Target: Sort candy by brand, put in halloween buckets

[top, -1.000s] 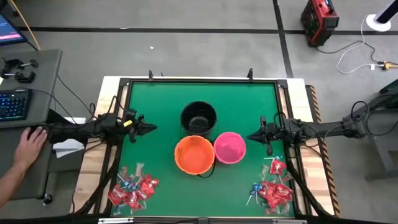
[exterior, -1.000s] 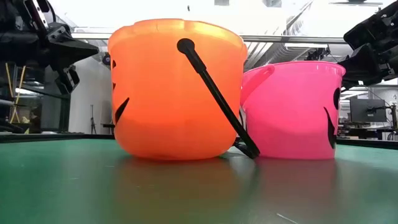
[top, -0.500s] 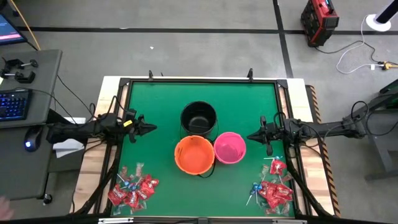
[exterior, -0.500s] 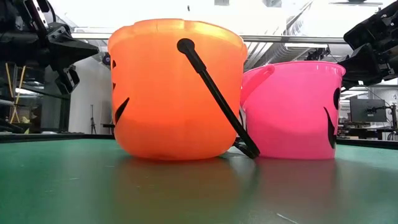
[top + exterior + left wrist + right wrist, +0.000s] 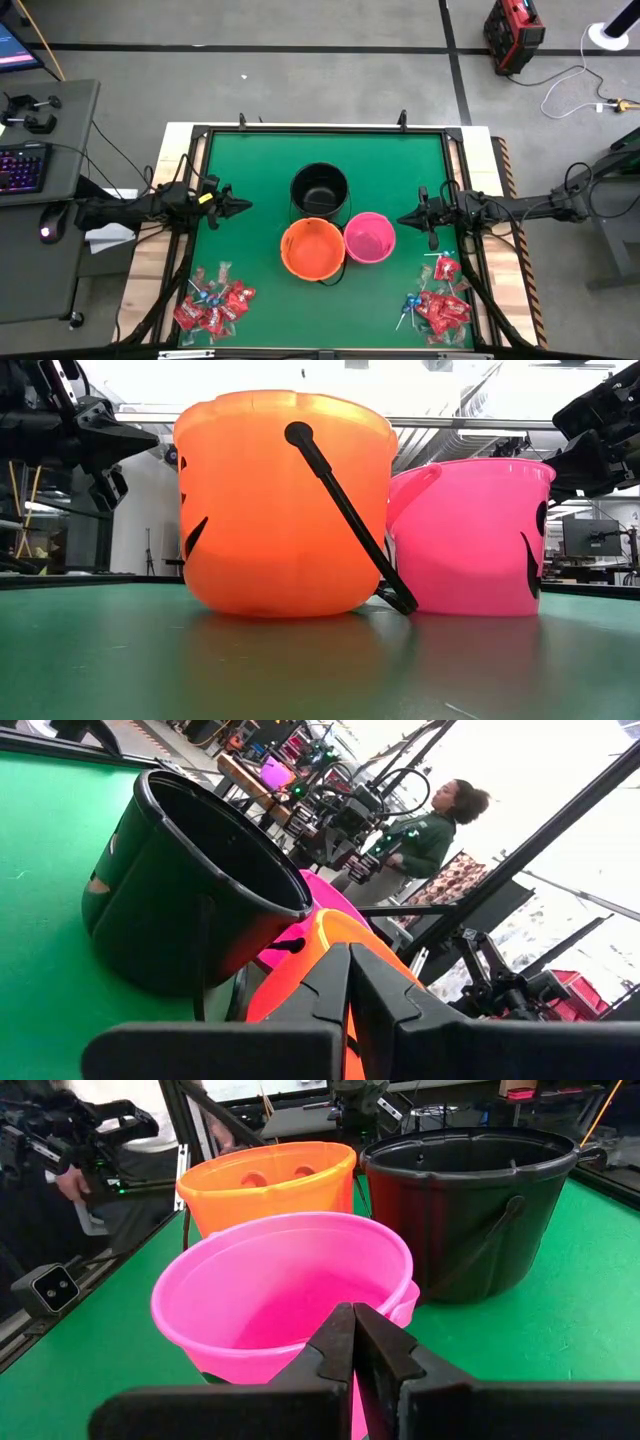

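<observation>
The left claw [image 5: 243,207] is hovering shut and empty over the left side of the green worktop [image 5: 260,160], pointing toward the buckets; the right claw [image 5: 404,219] is mirroring it on the right side, also pinched shut with nothing in it, just beside the pink bucket [image 5: 369,238]; the orange bucket [image 5: 313,248] is touching the pink one, and the black bucket [image 5: 320,189] is sitting just behind them at the middle; the candy is lying in two heaps at the near edge, a left pile [image 5: 212,303] and a right pile [image 5: 438,304], each mixing red packets and blue lollipops; no sorting looks begun, so each claw is probably needing to open, swing back to its own pile, and single out one piece at the heap's edge, pinching a lollipop by its head rather than its thin stick.
</observation>
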